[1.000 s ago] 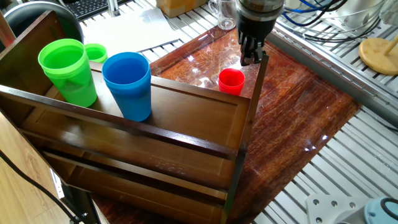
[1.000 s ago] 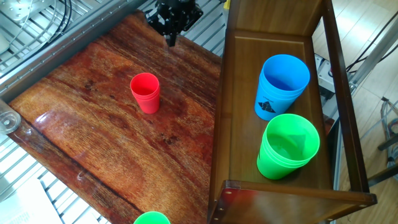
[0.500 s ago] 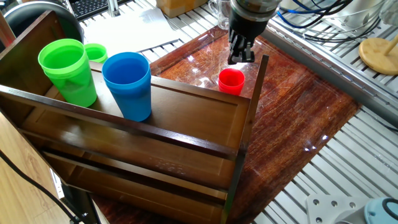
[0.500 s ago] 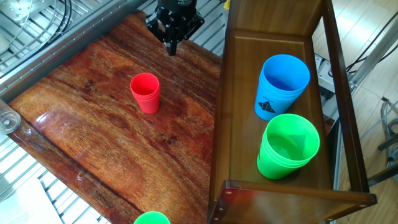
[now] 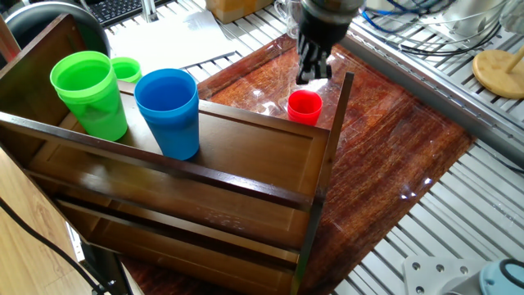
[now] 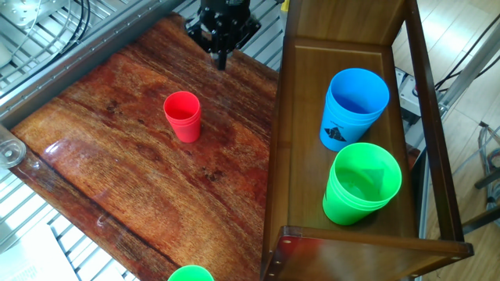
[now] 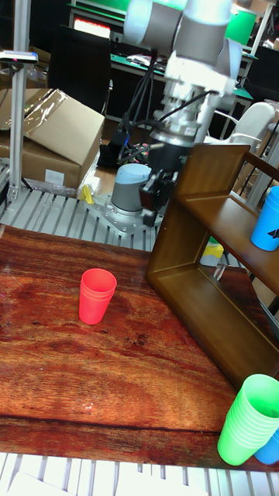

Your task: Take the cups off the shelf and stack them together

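The red tumbler (image 5: 304, 107) is standing upright on the glossy reddish-brown tabletop (image 5: 393, 156), just off the shelf unit (image 5: 237, 156), at about 11 o'clock from the shelf's near corner post in one fixed view. The gripper (image 5: 312, 72) is hanging above the tabletop at roughly 12 o'clock from the red tumbler, apart from it and holding nothing; its dark fingers are reading as drawn together at the tips in the other fixed view, though the motion blur is keeping me from being certain. The blue tumbler (image 6: 353, 108), with a black mark on its side, is sitting on the shelf's top board, and the bright green tumbler (image 6: 360, 183) is standing just beside it at about 6 o'clock in that view. A smaller bright green cup (image 5: 126, 69) is peeking out behind the green tumbler, at 1 o'clock from it.
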{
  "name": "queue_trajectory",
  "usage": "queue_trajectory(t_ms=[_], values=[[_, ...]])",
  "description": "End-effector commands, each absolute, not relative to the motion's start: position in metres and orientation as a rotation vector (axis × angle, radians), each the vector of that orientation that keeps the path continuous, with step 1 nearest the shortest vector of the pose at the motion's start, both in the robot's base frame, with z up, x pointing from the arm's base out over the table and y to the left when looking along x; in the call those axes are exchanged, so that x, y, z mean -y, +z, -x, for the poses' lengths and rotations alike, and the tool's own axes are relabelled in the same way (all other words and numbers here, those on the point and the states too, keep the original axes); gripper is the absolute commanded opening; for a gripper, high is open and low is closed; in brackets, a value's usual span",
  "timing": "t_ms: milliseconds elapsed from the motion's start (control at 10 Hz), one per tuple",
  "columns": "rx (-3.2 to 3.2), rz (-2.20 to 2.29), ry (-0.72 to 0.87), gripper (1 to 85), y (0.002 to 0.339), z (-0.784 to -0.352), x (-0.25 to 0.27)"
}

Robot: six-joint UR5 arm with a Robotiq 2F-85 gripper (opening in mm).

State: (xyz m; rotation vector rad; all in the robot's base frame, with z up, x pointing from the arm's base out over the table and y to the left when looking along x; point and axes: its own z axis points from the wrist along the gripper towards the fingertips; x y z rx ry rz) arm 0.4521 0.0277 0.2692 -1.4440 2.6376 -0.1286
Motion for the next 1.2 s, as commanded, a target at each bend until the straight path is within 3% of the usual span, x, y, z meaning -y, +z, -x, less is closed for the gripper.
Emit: queue_trajectory(t_ms=[0,500,600,800,1100], values=[[-2.715,1.418,-0.142,1.3,0.33,-0.453,-0.061],[-2.942,1.16,-0.103,1.3,0.371,-0.428,-0.143],[-2.959,1.124,-0.048,4.3,0.372,-0.424,-0.155],[-2.955,1.103,0.054,31.0,0.371,-0.421,-0.177],[-3.064,0.88,0.178,33.3,0.374,-0.406,-0.206]])
